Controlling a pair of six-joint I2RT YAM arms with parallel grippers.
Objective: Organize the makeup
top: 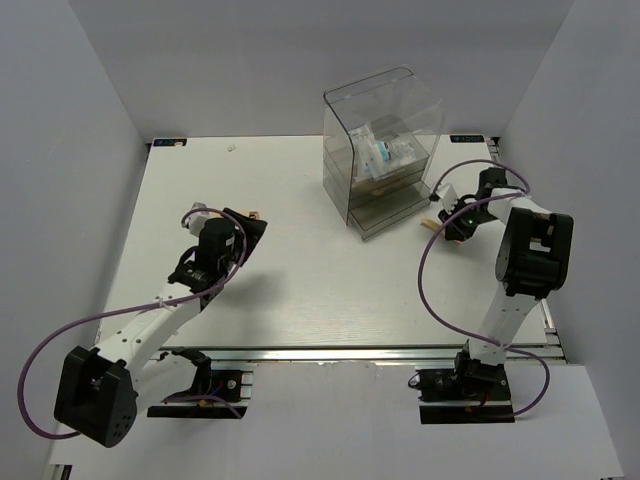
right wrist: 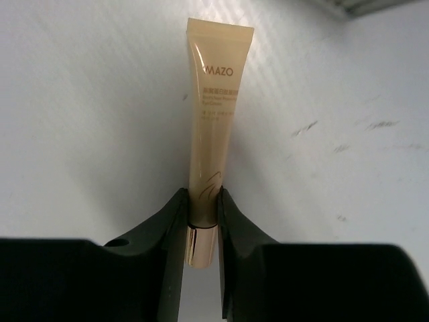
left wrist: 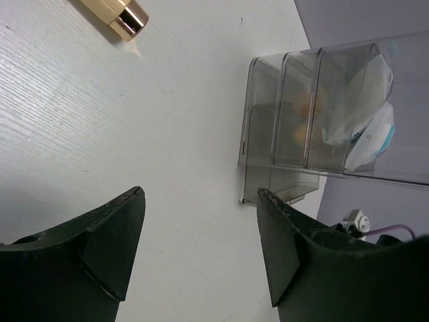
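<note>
Now right gripper [right wrist: 202, 202] pinches beige squeeze tube [right wrist: 216, 100] just above gold cap [right wrist: 200, 245]; tube slim, glossy, "MAZO" printed, flat crimped end; left gripper [left wrist: 200, 196] jaws wide, empty.

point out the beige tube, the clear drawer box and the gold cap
beige squeeze tube [right wrist: 213, 114]: right wrist view, middle of its body
clear drawer box [top: 383, 95]: top external view, its curved top wall
gold cap [left wrist: 119, 13]: left wrist view, the cap's shiny side
</note>
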